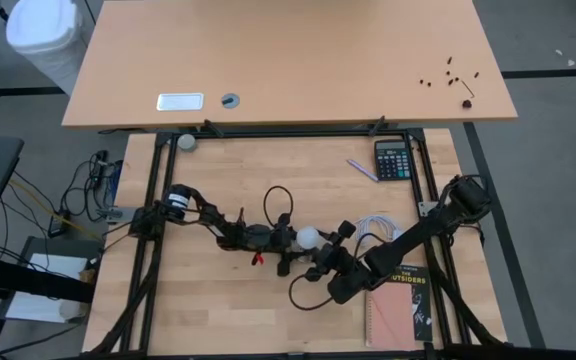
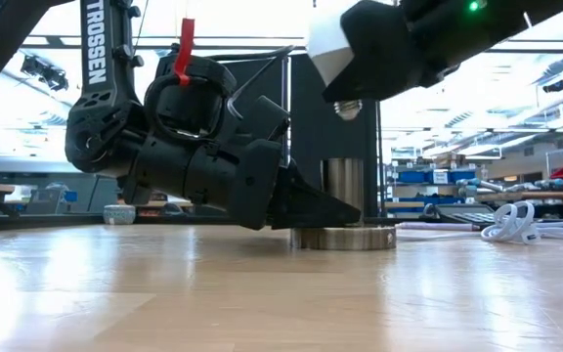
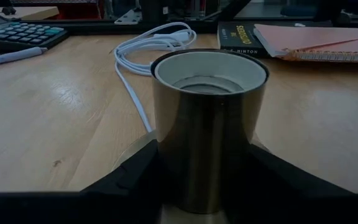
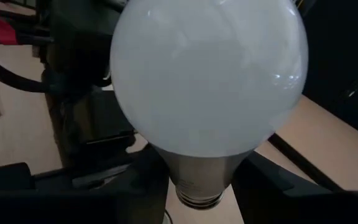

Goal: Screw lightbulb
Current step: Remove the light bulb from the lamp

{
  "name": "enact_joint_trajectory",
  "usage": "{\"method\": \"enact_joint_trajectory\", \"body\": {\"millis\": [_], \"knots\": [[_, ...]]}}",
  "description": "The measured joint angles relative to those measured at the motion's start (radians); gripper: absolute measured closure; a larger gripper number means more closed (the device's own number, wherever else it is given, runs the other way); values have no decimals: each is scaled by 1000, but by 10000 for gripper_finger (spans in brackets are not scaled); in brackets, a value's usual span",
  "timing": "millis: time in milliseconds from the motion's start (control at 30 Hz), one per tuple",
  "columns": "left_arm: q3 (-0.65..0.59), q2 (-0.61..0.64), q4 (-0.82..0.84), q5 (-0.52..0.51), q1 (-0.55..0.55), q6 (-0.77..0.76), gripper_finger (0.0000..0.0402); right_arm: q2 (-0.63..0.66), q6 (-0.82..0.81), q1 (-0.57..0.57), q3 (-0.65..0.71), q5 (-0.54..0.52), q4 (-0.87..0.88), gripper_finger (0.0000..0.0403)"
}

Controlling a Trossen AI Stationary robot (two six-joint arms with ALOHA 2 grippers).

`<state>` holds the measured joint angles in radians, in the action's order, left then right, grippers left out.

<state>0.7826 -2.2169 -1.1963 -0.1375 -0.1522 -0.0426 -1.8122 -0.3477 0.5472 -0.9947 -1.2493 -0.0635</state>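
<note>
Bulb poised over the empty socket

Left gripper (image 2: 345, 213) fingers grasp the metal socket (image 3: 209, 124) on the counter (image 2: 262, 293); right gripper (image 1: 315, 258) fingers clench the lightbulb (image 4: 207, 81), base down, just above it.

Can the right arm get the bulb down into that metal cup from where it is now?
Probably yes. The right gripper holds the lightbulb base down, above the metal socket, which the left gripper clamps upright. Its open mouth looks clear; the bulb seems nearly in line but not yet inside.
</note>
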Motion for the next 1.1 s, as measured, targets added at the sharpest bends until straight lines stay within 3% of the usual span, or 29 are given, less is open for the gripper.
{"method": "enact_joint_trajectory", "body": {"millis": [367, 600, 867, 1000, 1100], "knots": [[-5, 25, -14, -8, 0, 77, 111, 43, -223, 36, 0, -15, 233, 246], [-5, 128, 89, 21, 0, 120, 96, 43, -351, 55, 0, -48, 341, 246], [-4, 334, 422, 2, 0, 169, 96, 43, -367, 58, 0, -23, 358, 245], [-3, 472, 627, -45, 1, 173, 96, 42, -340, 28, 0, 74, 339, 245], [-3, 561, 713, -49, 1, 174, 96, 41, -216, -5, 1, 136, 262, 245]]}}
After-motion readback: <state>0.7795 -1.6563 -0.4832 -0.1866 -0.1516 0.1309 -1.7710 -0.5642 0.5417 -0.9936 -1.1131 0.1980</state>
